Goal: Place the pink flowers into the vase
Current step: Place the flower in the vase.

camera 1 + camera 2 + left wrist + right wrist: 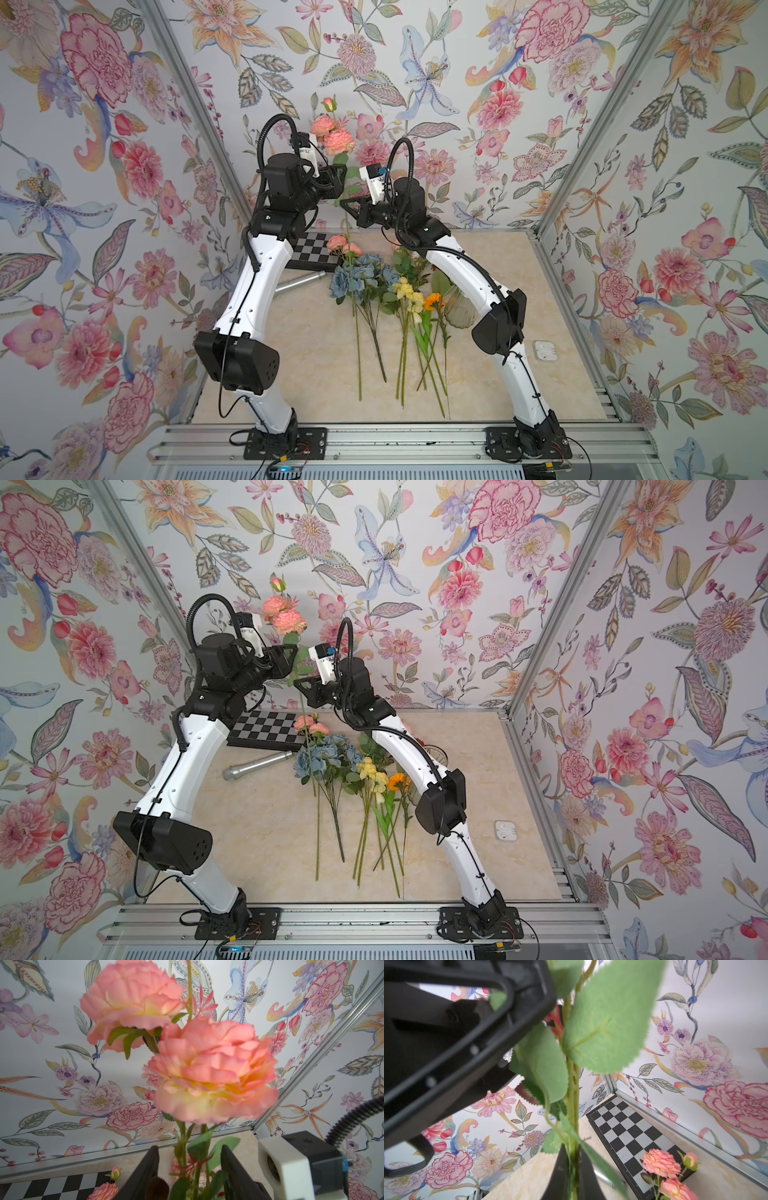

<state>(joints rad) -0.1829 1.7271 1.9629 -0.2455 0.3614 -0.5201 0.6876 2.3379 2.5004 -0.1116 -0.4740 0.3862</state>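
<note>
A: Left claw (190,1169)?
B: Jaws stood apart, stem (182,1140) between them, not pinched.
A: Pink flowers (334,135)?
B: One bunch was up in the air, stem near upright, blooms on top. Another pink spray (343,245) lay on the table (498,374) by the checkerboard (311,249).
A: Right claw (574,1164)?
B: Clamped on that stem, just under the left claw.
A: Vase (459,311)?
B: On the table, low and to the right, half hidden behind the right arm (457,266). That arm was nearer. My guess: stem end goes down and rightward, kept upright.
</note>
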